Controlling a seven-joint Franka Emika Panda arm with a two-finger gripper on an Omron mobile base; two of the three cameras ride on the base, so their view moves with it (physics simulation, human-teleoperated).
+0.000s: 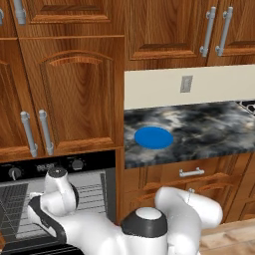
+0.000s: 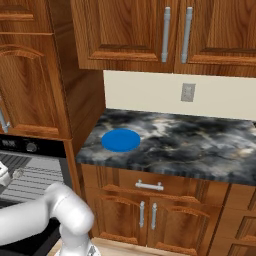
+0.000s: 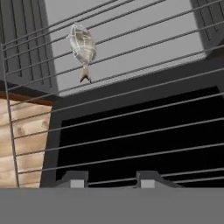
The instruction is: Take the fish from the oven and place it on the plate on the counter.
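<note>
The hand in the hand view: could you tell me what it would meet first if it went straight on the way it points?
Probably the wire rack: the hand has its bars straight ahead. The fish lies farther along, off to one side; depth is unclear.

**Fish on the oven rack**

We see the fish (image 3: 82, 47) lying on the wire rack (image 3: 131, 113), its tail pointing toward our gripper (image 3: 112, 181). Relative to the fish, the two finger tips sit well apart from it, with a gap between them and nothing in it. The grey oven (image 3: 131, 39) floor lies beneath the fish.
</note>
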